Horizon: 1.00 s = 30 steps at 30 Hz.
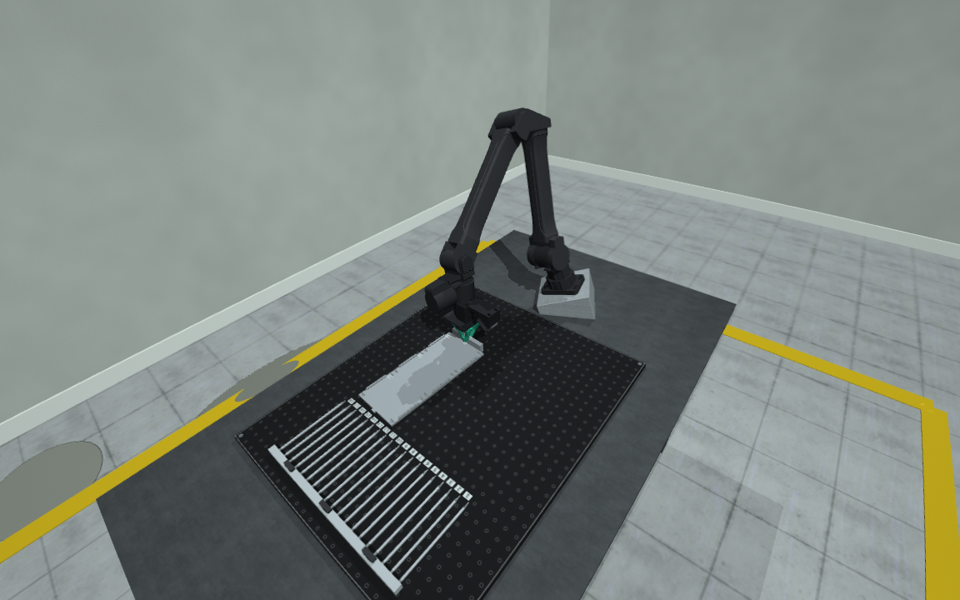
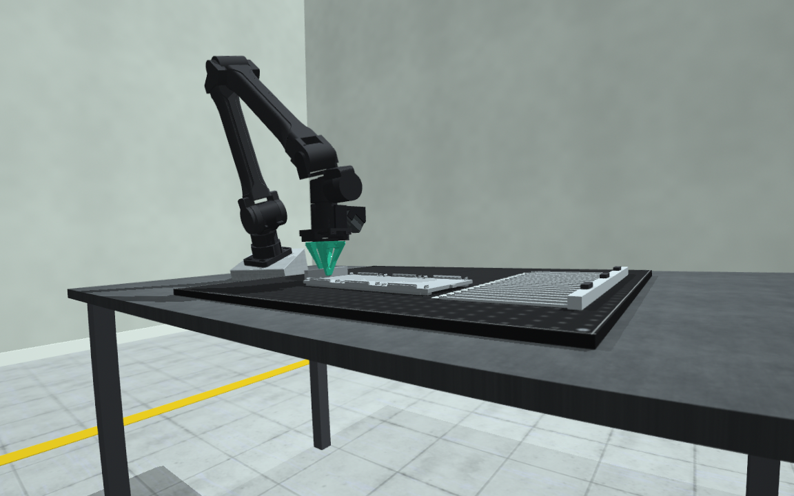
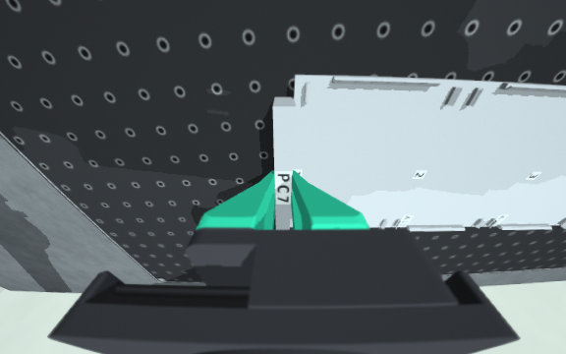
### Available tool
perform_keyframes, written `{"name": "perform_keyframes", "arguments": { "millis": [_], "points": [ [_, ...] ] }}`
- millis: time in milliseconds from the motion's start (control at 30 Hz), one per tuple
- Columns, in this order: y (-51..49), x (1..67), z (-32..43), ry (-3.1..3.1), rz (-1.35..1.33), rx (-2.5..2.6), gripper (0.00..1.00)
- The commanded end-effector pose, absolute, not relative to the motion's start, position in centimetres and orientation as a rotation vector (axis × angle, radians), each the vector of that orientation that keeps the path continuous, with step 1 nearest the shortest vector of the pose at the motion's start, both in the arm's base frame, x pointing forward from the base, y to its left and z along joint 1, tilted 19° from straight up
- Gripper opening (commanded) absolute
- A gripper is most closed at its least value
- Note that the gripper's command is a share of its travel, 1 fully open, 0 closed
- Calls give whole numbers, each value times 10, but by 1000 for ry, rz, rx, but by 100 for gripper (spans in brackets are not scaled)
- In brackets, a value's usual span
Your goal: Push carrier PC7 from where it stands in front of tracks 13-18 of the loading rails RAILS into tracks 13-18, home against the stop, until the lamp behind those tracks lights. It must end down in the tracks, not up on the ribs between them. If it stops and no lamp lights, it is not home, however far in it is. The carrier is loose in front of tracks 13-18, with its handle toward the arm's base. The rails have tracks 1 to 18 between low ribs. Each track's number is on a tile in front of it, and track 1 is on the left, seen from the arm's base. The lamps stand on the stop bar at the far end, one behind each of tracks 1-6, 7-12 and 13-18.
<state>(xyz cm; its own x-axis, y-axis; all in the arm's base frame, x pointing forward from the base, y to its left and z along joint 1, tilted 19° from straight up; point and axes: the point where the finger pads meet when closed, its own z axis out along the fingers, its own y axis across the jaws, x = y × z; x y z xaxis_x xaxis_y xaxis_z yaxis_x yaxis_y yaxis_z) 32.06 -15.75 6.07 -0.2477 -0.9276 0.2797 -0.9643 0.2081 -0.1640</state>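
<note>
Carrier PC7 is a flat light-grey plate lying on the black perforated board, lengthwise toward the rails RAILS. Its far end sits just short of the number tiles, at the rails' far-left end in the top view. My gripper points straight down, its green fingers shut on the carrier's handle, the upright tab marked PC7 at the end nearest the arm's base. The gripper also shows in the top view and the exterior view. The lamp behind those tracks is dark.
The white stop bar closes the rails' far end, with two more dark lamps on it. The arm's base stands on a grey block behind the carrier. The board's edge runs close along the carrier's left side.
</note>
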Motion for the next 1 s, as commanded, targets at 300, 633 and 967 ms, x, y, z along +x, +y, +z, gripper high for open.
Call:
{"name": "perform_keyframes", "arguments": {
  "millis": [300,633,967],
  "points": [
    [-165,329,70,-2312,495,1902,0],
    [-172,330,76,-2314,508,1901,0],
    [-177,328,78,-2312,508,1899,0]
  ]
}}
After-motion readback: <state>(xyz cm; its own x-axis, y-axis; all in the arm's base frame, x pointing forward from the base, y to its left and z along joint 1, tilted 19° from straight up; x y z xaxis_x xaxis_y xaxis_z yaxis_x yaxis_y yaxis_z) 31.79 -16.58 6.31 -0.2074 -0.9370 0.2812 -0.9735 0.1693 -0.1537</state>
